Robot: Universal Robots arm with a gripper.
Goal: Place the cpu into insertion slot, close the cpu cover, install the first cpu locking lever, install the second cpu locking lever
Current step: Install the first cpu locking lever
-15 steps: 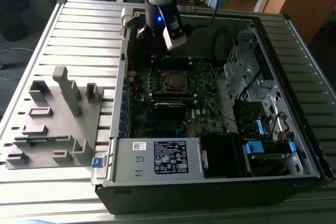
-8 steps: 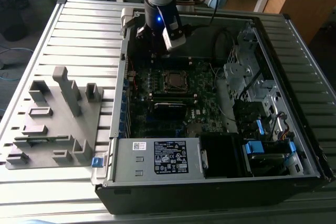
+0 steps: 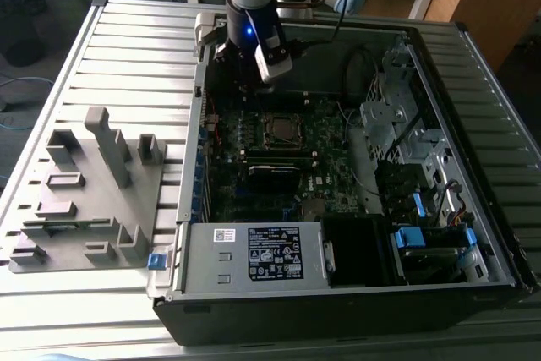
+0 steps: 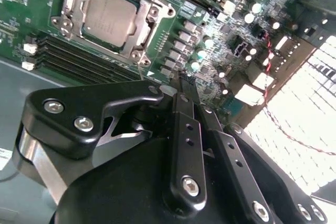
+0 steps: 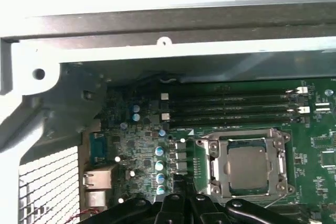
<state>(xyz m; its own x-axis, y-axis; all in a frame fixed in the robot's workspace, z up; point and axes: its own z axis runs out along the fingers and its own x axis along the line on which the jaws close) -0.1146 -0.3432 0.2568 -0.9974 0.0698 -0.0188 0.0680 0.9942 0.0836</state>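
Hand (image 4: pixel 181 81): closed, fingers together with nothing between them; it hangs over the board near the slot (image 3: pixel 267 128), apart from it.
Cpu (image 4: pixel 110 17): seated in the slot, dull metal face up.
Cover (image 5: pixel 212 161): lies flat over the slot, framing the cpu's face.
Levers: I cannot tell how they stand.
Capacitors (image 5: pixel 160 165): a row between the slot and the fingertips.
Memory slots (image 5: pixel 231 106): long and dark, running just beside the slot.
Case (image 3: pixel 338 310): open, lying on its side, with the slot near the middle of its board.
Fixture (image 3: pixel 84 183): grey, well apart from the slot, outside the case toward the exterior view's left.
Bench (image 3: pixel 127 48): slatted metal, carrying case and fixture.
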